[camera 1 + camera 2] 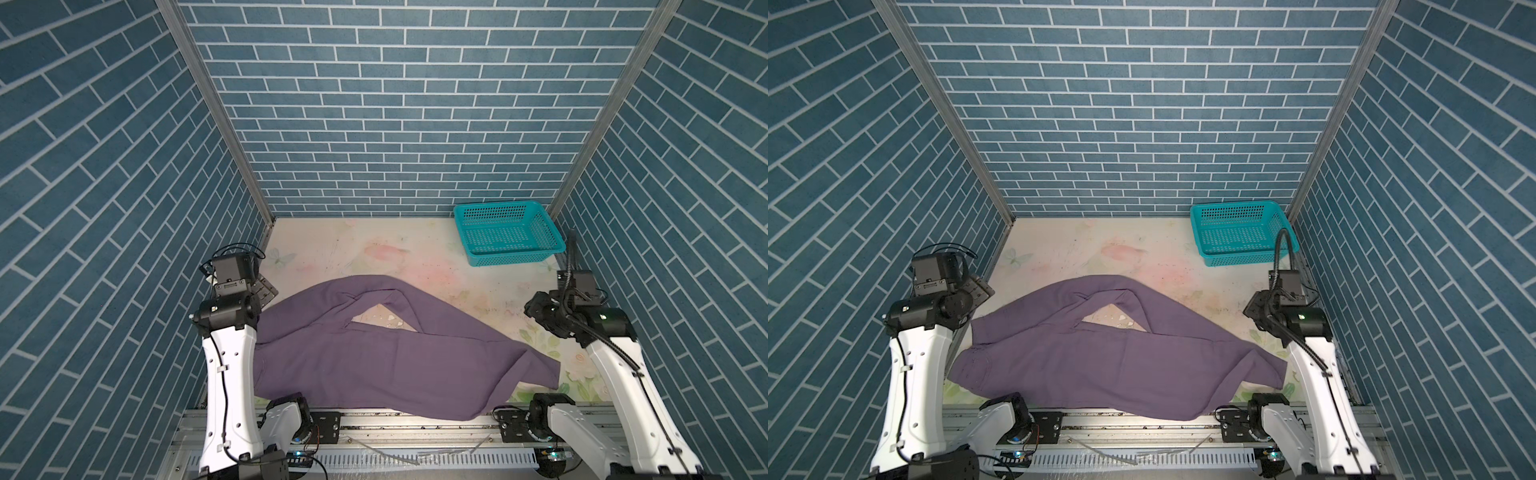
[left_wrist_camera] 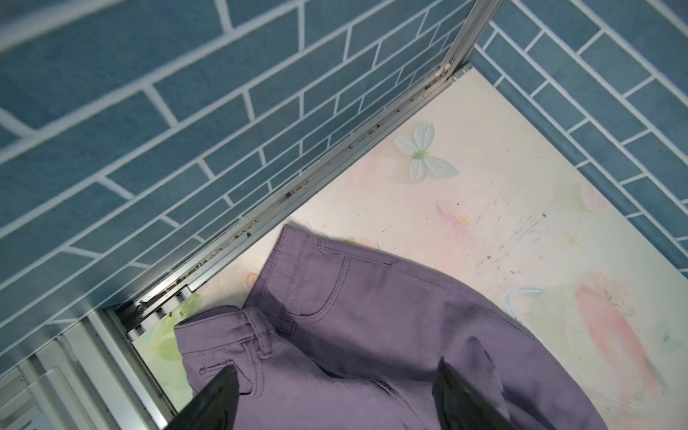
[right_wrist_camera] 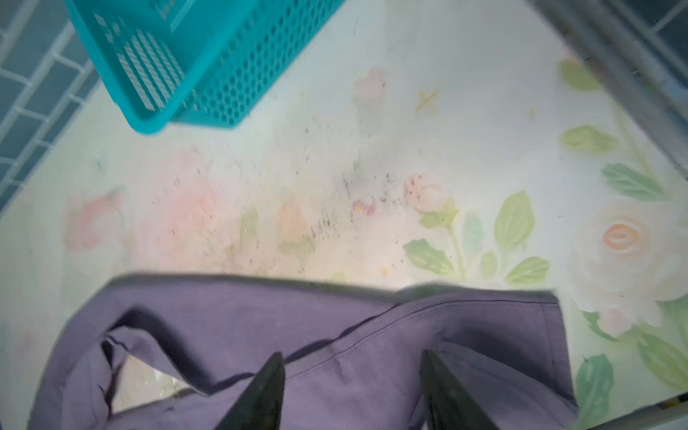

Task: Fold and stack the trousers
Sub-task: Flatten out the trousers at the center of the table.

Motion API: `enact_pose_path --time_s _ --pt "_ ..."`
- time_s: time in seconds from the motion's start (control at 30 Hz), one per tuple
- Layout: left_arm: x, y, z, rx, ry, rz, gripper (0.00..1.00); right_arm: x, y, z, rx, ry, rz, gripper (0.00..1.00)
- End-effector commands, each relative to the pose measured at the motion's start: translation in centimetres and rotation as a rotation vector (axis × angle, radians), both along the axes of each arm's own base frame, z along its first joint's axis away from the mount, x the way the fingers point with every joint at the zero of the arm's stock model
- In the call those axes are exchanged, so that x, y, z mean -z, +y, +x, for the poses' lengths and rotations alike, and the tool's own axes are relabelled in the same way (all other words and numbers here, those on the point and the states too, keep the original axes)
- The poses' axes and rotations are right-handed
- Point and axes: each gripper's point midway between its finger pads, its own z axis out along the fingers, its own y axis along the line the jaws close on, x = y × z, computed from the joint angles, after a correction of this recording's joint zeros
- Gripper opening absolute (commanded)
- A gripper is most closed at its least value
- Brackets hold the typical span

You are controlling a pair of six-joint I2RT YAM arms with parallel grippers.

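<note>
In my judgement the task is hardly begun: the muted-purple soft cloth trousers [image 1: 374,357] lie unfolded on the flowered table [image 1: 332,249] from 9 to 5 o'clock, legs crossing, while the left pincer [image 2: 337,372] and the right pincer [image 3: 352,357] hang apart above them, gripping nothing.

Soft, even light from above, faint shadows. Top views are sharp but bowed at the edges — the trousers [image 3: 353,327] blur in the right wrist view.
</note>
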Motion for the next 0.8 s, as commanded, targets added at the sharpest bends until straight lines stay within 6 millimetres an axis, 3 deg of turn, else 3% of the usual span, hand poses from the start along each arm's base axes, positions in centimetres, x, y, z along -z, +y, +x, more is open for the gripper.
enact_pose_path --time_s 0.0,0.2,0.33,0.57,0.6,0.67,0.73,0.77 --pt "2.7 -2.3 2.6 0.079 0.059 0.004 0.83 5.2 2.2 0.3 -0.127 0.122 -0.052 0.66" --pt "6.9 -6.6 6.8 0.182 0.194 0.056 0.87 10.6 4.0 0.2 -0.184 0.217 -0.056 0.72" --pt "8.9 -6.9 8.5 0.154 0.207 0.064 0.88 12.9 4.3 0.2 -0.197 0.265 -0.067 0.73" --pt "11.4 -6.6 10.4 0.125 0.250 0.096 0.89 15.1 5.0 1.3 -0.196 0.299 -0.061 0.70" --pt "11.9 -6.7 10.6 0.124 0.256 0.094 0.89 15.3 5.2 1.5 -0.195 0.299 -0.059 0.65" --pt "12.9 -6.8 10.8 0.123 0.268 0.087 0.89 15.4 5.5 2.0 -0.193 0.294 -0.048 0.46" --pt "13.9 -6.9 10.9 0.125 0.284 0.083 0.88 15.3 5.4 2.6 -0.183 0.288 -0.057 0.08" --pt "14.3 -6.9 10.9 0.125 0.291 0.083 0.88 15.1 5.2 2.8 -0.175 0.287 -0.071 0.00"
